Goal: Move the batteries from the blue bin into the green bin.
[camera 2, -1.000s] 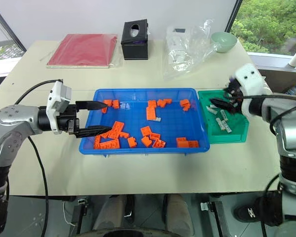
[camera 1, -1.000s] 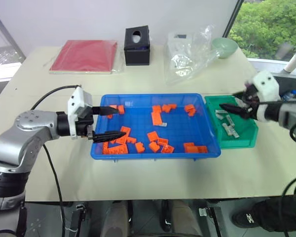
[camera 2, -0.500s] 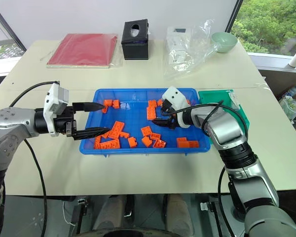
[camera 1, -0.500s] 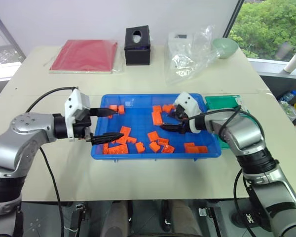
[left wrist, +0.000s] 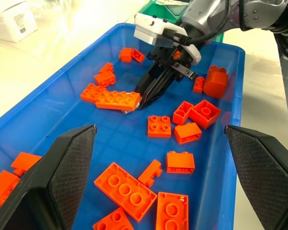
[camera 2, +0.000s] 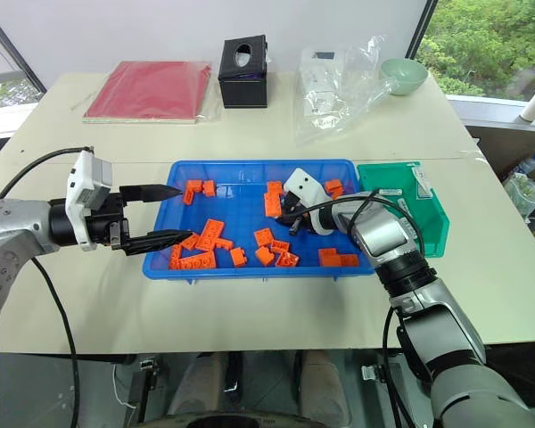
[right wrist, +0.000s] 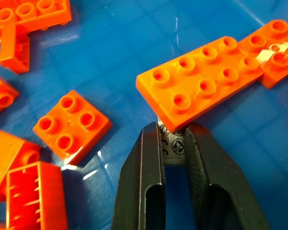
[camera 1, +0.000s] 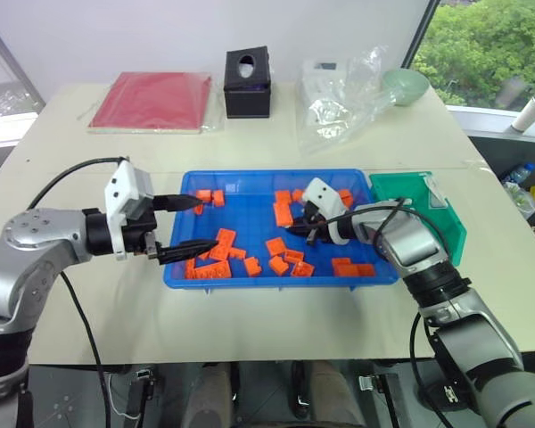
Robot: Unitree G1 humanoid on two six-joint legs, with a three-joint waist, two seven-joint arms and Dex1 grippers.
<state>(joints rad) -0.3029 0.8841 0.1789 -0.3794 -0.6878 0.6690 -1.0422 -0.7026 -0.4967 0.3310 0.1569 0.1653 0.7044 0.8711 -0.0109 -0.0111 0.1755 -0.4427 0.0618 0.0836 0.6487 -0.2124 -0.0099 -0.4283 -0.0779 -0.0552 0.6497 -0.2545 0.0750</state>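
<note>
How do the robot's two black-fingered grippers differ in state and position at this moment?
The left gripper is open, its fingers spread wide at the left end of the large blue plastic bin, holding nothing. The right gripper is shut on a small silvery-white battery that lies partly under a flat orange toy brick near the bin's middle. Both reach over the same bin.

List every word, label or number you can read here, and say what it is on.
No text reads clearly.
Battery in the right gripper: dark markings, too small to read.
White box: printed label, blurred.
Green bin: white label, too small.
</note>
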